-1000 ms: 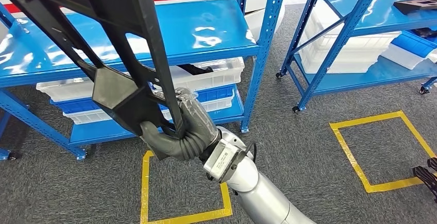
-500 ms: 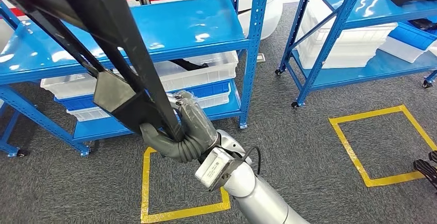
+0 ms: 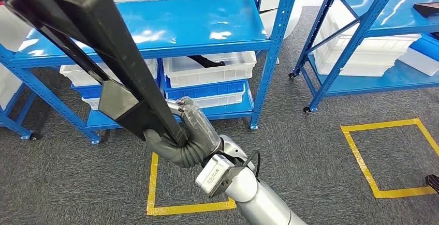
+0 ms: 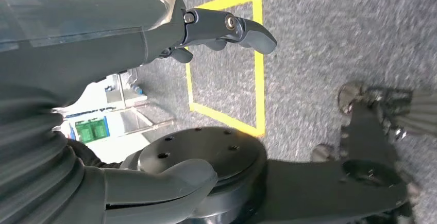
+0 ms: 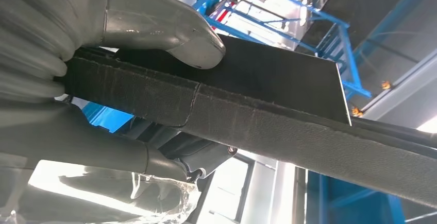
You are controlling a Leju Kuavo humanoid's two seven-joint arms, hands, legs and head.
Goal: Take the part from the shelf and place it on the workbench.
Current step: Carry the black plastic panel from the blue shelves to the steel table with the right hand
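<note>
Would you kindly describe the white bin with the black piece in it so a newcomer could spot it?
Start at the nearest blue shelf rack. Under its top shelf sit stacked bins; the white bin is on the right, atop a blue one. It alone has a black piece showing over its rim.

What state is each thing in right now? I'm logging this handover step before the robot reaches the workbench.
black part: off the shelf, held up in the air, tilted.
right hand: grips the part's lower end.
left hand: holds nothing, fingers apart.
blue shelf: top level bare.
white bins: on the lower levels, one holding a dark piece.
</note>
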